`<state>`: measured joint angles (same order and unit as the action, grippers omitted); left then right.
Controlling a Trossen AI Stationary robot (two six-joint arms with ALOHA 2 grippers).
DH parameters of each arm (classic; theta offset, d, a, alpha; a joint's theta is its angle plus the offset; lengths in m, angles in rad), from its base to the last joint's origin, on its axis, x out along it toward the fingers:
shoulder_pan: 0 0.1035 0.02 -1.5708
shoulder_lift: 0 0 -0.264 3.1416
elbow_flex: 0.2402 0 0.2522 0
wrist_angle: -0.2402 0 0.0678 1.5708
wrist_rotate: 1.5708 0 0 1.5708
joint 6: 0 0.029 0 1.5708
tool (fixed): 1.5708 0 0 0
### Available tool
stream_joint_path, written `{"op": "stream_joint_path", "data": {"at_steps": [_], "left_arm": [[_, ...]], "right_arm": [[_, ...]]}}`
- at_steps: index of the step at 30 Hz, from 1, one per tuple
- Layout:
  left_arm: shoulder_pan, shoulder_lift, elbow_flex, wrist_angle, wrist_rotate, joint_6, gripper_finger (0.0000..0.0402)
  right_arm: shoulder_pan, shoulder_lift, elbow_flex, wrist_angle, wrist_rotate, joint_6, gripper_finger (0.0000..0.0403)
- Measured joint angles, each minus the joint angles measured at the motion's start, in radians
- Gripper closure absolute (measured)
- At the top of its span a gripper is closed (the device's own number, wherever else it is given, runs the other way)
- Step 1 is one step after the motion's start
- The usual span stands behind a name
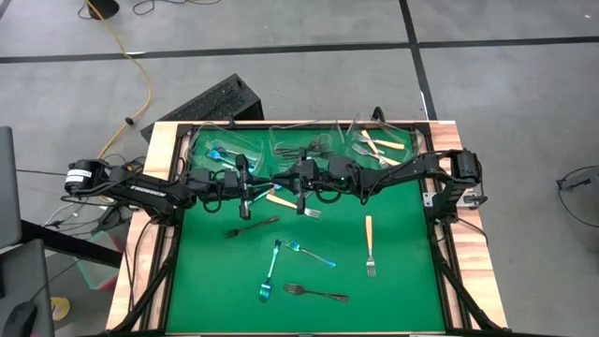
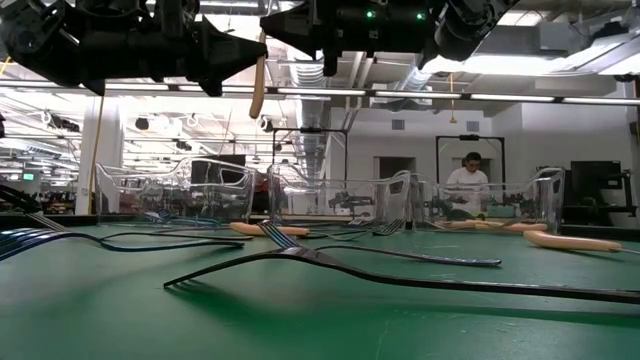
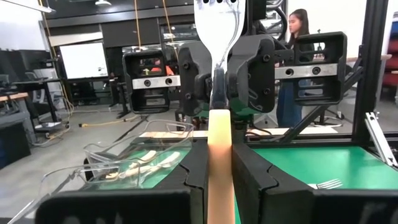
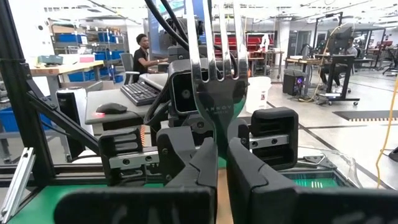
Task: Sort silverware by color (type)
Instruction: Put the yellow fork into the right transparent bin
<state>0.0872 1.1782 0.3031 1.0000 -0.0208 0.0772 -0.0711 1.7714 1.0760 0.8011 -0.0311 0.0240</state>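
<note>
Mid-frame, the left gripper and right gripper both clamp the same cream-handled fork, above six forks on the green mat.

I see my two arms meeting mid-table, blocking the tubs behind. In front, loose forks dot the green mat.
</note>
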Motion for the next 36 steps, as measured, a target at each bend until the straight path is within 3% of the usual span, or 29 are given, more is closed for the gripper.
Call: {"op": "stream_joint_path", "data": {"at_steps": [6, 19, 27, 32, 36], "left_arm": [[0.000, 0.000, 0.000, -0.008, 0.005, -0.016, 0.0368], [-0.002, 0.000, 0.000, -0.012, -0.037, -0.086, 0.0229], [-0.002, 0.000, 0.000, -0.070, -0.037, -0.086, 0.0228], [-0.002, 0.000, 0.000, -0.192, -0.045, -0.127, 0.0230], [-0.002, 0.000, 0.000, -0.225, -0.039, -0.168, 0.0230]], "right_arm": [[0.005, 0.000, 0.000, -0.005, 0.000, 0.002, 0.0371], [0.007, 0.000, 0.000, -0.010, 0.007, 0.005, 0.0390], [0.007, 0.000, 0.000, -0.023, 0.031, 0.014, 0.0387], [0.007, -0.022, 0.000, -0.044, 0.033, 0.062, 0.0346], [0.009, -0.018, 0.000, -0.068, 0.033, 0.062, 0.0336]]}}
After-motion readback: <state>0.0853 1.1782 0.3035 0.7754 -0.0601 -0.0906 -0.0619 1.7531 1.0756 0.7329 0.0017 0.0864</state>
